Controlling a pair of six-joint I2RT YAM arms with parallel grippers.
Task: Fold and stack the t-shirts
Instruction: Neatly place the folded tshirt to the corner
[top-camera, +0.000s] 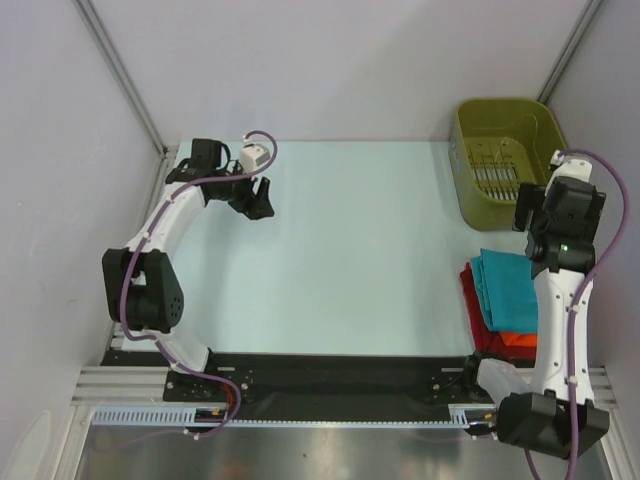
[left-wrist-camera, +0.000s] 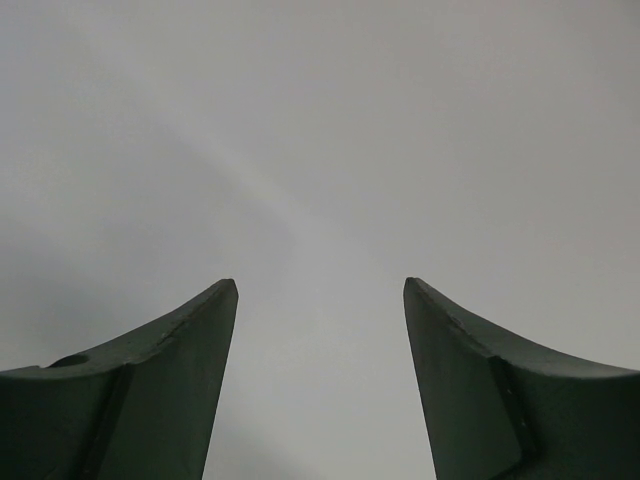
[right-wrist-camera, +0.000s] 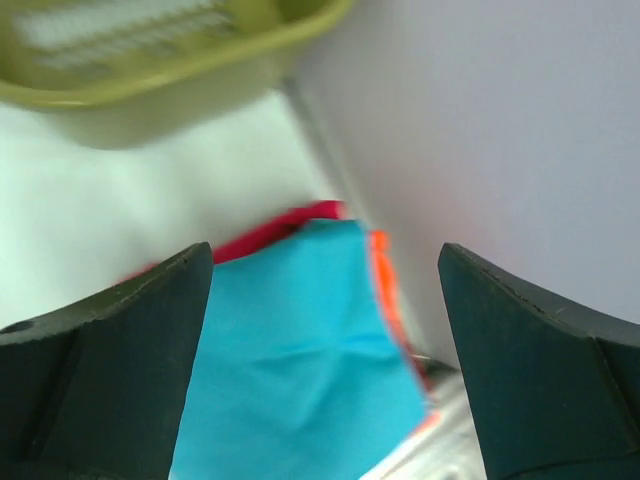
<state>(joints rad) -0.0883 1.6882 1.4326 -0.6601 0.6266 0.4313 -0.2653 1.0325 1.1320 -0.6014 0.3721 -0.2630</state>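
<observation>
A folded teal t-shirt (top-camera: 506, 288) lies on top of a stack at the right edge of the table, over a dark red shirt (top-camera: 472, 300) and an orange-red shirt (top-camera: 520, 344). In the right wrist view the teal shirt (right-wrist-camera: 300, 350) shows between the fingers, with dark red (right-wrist-camera: 270, 232) and orange-red (right-wrist-camera: 384, 285) edges around it. My right gripper (top-camera: 522, 212) (right-wrist-camera: 325, 262) is open and empty, held above the stack. My left gripper (top-camera: 262, 200) (left-wrist-camera: 320, 288) is open and empty at the far left, seeing only bare grey surface.
An olive-green plastic bin (top-camera: 503, 160) stands at the back right corner, just beyond my right gripper; it shows in the right wrist view (right-wrist-camera: 160, 70). Grey walls enclose the pale table (top-camera: 350, 250) on left, back and right.
</observation>
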